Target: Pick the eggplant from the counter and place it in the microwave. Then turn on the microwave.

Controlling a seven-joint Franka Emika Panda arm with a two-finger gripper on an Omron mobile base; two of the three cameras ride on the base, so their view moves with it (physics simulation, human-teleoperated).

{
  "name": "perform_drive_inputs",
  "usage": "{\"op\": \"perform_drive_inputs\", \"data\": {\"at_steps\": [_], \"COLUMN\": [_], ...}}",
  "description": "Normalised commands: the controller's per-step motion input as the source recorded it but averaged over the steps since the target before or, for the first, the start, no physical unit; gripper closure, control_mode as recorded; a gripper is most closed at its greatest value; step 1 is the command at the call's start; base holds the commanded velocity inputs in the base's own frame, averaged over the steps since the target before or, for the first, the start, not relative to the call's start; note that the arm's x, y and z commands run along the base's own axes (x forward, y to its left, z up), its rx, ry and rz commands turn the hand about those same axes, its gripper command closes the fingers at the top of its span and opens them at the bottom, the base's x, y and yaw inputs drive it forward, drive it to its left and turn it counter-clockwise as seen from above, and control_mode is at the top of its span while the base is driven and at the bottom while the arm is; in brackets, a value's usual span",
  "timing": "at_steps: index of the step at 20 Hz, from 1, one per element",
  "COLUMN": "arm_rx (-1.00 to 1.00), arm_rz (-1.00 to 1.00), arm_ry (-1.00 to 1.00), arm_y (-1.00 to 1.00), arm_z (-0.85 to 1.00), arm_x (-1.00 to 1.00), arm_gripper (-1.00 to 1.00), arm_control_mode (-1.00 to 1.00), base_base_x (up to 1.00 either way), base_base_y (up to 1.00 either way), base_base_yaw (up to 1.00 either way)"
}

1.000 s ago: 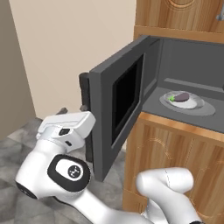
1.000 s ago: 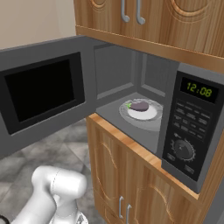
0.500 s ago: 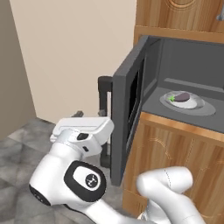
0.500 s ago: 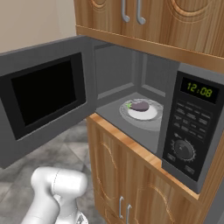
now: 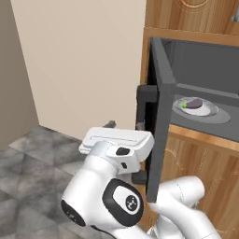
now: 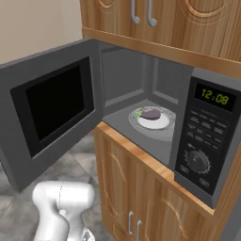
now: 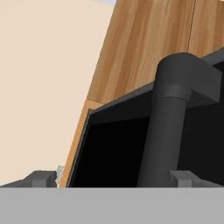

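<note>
Dark purple eggplant (image 6: 150,114) (green stem), grey microwave (image 6: 141,89)

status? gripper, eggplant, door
Gripper open, empty, at the door handle. Eggplant on the plate inside the microwave. Door partly open; must shut before start.

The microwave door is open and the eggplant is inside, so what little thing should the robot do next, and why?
Probably keep pushing the door shut. The eggplant already lies on the plate inside the microwave, the door stands partly open, and the open gripper sits right by the door's bar handle. The buttons likely come after it closes.
</note>
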Motion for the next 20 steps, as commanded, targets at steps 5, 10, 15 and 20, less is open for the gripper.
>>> {"op": "perform_drive_inputs", "data": {"at_steps": [5,10,15,20], "arm_rx": [0.10,0.08,0.05,0.01], "arm_rz": [0.00,0.01,0.02,0.02], "arm_ry": [-0.03,-0.03,-0.04,-0.06], "arm_y": [-0.98,-0.93,-0.90,-0.83], "arm_z": [0.00,0.00,0.00,-0.01], "arm_x": [-0.14,-0.08,-0.02,0.00], "arm_gripper": [-1.00,-1.00,-1.00,-1.00], "arm_control_mode": [-1.00,-1.00,-1.00,-1.00], "base_base_x": [0.00,0.00,0.00,0.00], "base_base_y": [0.00,0.00,0.00,0.00], "base_base_yaw": [0.00,0.00,0.00,0.00]}}
